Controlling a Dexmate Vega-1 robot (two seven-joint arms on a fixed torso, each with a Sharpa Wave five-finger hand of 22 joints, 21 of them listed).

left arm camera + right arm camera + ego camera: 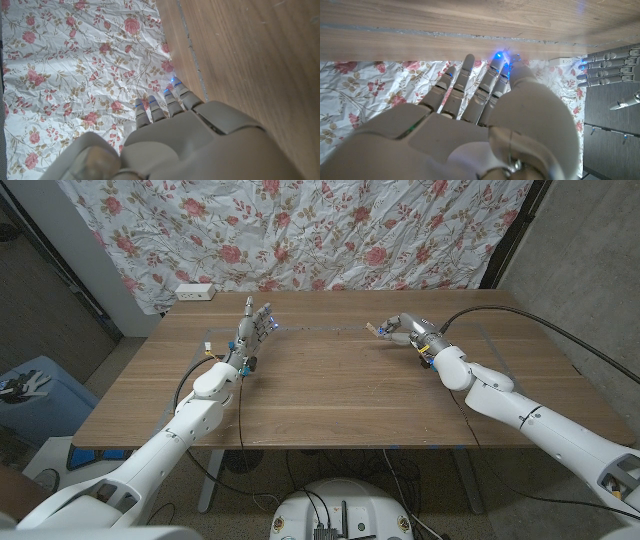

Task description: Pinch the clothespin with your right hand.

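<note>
- Apparently the clothespin (pixel 378 331) is already in the grasp: a small tan, wood-coloured piece shows at the fingertips of the right hand (pixel 402 330), just right of the middle of the wooden table (pixel 330 395), towards the back. It is too small in the head view to tell whether its jaws are squeezed apart.
- Judging from that, the reach and the take look done. What may be left is the squeeze itself, or simply holding it; the pictures do not settle which.
- From the head camera, the right hand's fingers are drawn together toward the clothespin, thumb side meeting them, so I read it as pinching the piece. In the right wrist view the right hand's fingers (pixel 487 87) extend close side by side toward the table edge, and the clothespin cannot be made out there.
- Over on the other side, the left hand (pixel 252 328) is held in the air near the far left part of the table, fingers straight and close together, holding nothing; it is well apart from the clothespin.
- Counted: one clothespin, two robot hands, one table.
- Behind the table hangs one floral cloth (pixel 330 230) with red roses, and one white power strip (pixel 194 292) sits at its foot, on the table's back left corner.
- One blue object (pixel 35 395) lies on the floor to the left of the table; what it is I cannot tell.
</note>
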